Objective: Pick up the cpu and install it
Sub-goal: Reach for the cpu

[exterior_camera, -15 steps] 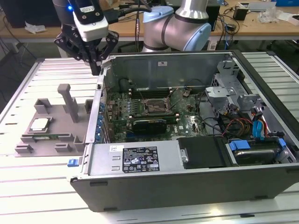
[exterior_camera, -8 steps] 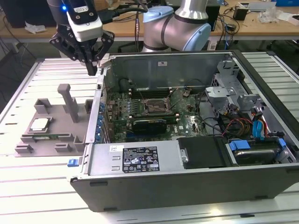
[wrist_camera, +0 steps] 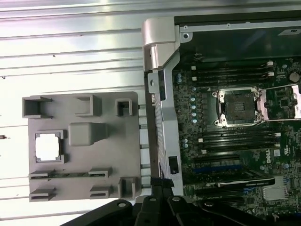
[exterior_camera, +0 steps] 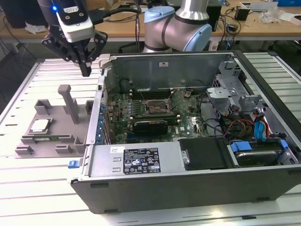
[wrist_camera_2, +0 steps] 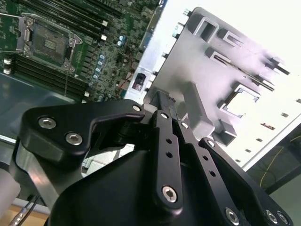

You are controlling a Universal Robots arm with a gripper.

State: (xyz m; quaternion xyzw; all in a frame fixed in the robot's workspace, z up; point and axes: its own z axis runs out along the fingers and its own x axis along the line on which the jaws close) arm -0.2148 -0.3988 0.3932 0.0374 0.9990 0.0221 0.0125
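Observation:
The cpu (exterior_camera: 40,125) (wrist_camera: 48,146), a small silver square, lies in a pocket of the grey holder tray (exterior_camera: 59,123) (wrist_camera: 80,157) at the exterior view's left, beside the open computer case. My gripper (exterior_camera: 86,71) (wrist_camera_2: 162,98) (wrist_camera: 158,182) hangs well above the tray's far edge, close to the case's corner. Its fingers are shut together with nothing between them. The empty dark socket (exterior_camera: 155,108) (wrist_camera: 236,108) (wrist_camera_2: 47,42) sits in the middle of the motherboard with its metal frame swung open.
A tall grey post (exterior_camera: 69,101) rises from the tray between my gripper and the cpu. A thin green memory stick (exterior_camera: 47,138) (wrist_camera: 70,174) lies in a tray slot. The case wall (exterior_camera: 101,113) separates tray and motherboard. Cables and drive bays (exterior_camera: 244,117) fill the case's right.

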